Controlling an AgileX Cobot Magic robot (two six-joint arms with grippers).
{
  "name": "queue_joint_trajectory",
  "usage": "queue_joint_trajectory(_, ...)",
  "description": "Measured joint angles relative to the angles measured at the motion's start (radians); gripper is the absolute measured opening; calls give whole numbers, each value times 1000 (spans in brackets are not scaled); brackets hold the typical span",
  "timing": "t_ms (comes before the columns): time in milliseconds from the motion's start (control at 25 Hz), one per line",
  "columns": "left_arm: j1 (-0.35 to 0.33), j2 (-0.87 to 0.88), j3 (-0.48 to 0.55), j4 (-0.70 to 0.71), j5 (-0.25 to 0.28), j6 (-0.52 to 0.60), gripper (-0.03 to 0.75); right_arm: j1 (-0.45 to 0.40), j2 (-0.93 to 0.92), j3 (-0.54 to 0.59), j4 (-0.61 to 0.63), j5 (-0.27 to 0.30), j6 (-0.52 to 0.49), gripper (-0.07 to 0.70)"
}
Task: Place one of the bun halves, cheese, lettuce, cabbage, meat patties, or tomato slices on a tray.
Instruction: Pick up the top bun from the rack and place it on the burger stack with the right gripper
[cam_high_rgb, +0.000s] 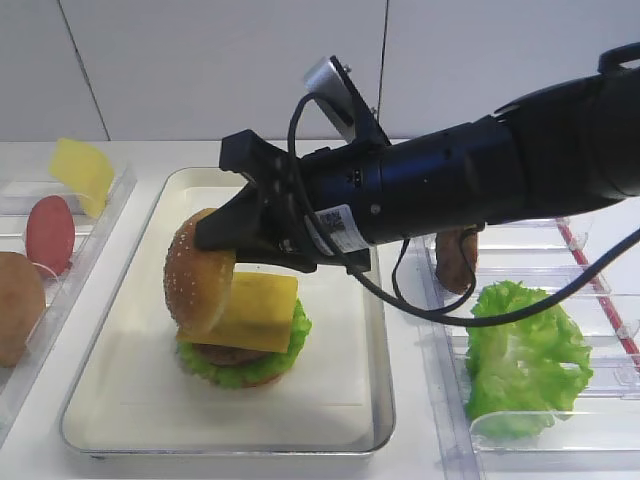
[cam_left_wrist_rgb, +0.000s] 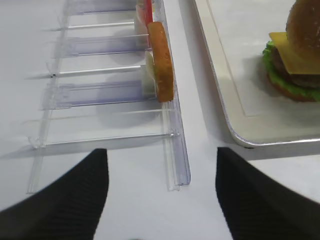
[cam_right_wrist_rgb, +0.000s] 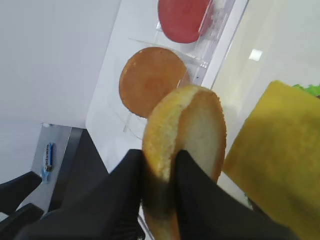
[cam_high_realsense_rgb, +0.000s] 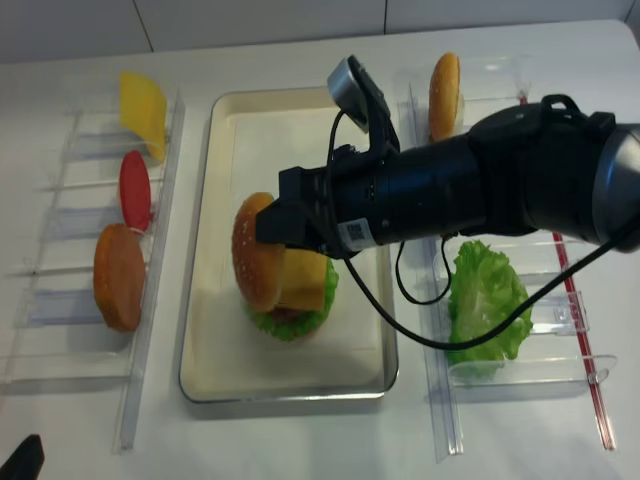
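Right gripper (cam_high_rgb: 225, 240) pinched tight on the bun (cam_high_rgb: 198, 272), held on edge, above and just left of the cheese-topped stack (cam_high_rgb: 245, 345) on the tray (cam_high_rgb: 330, 425).

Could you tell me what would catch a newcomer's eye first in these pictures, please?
First, the big black right gripper reaching across the tray, shut on a seeded bun half held on edge. Just below it sits a half-built burger: a slice of cheese tilted over lettuce and a meat patty. A large loose lettuce leaf stands in the clear rack to the right.
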Motion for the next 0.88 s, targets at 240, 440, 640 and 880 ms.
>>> queue_joint_trajectory(240, 0, 0, 0, 0, 0, 0, 448, 0, -2, 0, 9, -72, -10, 207)
queue_joint_trajectory(440, 0, 0, 0, 0, 0, 0, 448, 0, -2, 0, 15, -101, -6, 207)
queue_joint_trajectory(640, 0, 0, 0, 0, 0, 0, 448, 0, 1, 0, 17, -106, 12, 204)
queue_joint_trajectory(880, 0, 0, 0, 0, 0, 0, 448, 0, 41, 0, 29, -82, 18, 202)
